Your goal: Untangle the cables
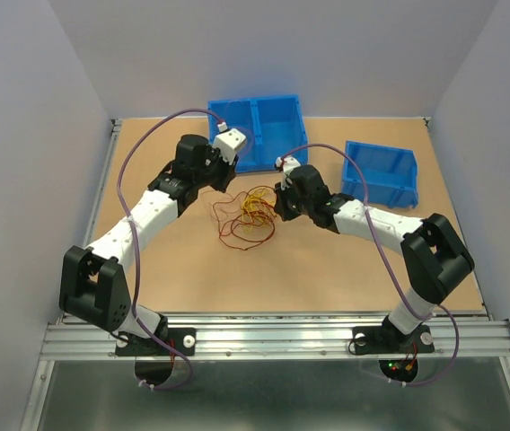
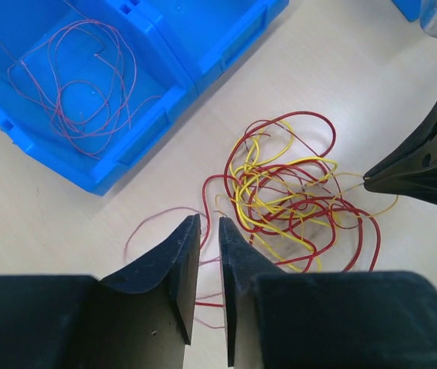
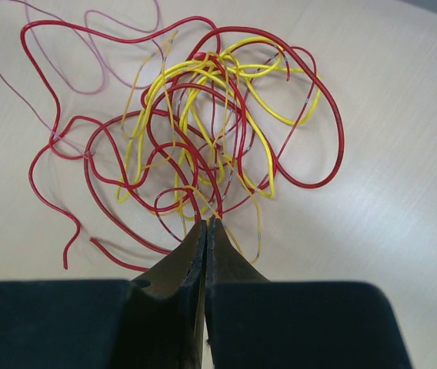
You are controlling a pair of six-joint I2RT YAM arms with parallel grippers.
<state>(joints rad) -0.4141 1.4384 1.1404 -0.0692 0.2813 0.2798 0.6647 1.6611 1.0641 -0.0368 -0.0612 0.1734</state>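
On the table [image 1: 327, 269], one tangle of cables [image 1: 250, 215], two blue bins [image 1: 282, 108], left gripper [image 2: 209, 220] narrowly parted, right gripper [image 3: 205, 222] closed.

Bright even light, faint soft shadows under the cables [image 3: 203, 115], wrist views sharp, overhead view coarser.

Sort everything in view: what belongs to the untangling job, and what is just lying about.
Job:
- cables, tangled mid-table
- binned wire, alone in the twin bin
- left gripper, slightly open
- right gripper, shut at the tangle's edge

Lying about:
- twin bin
- single bin
- table
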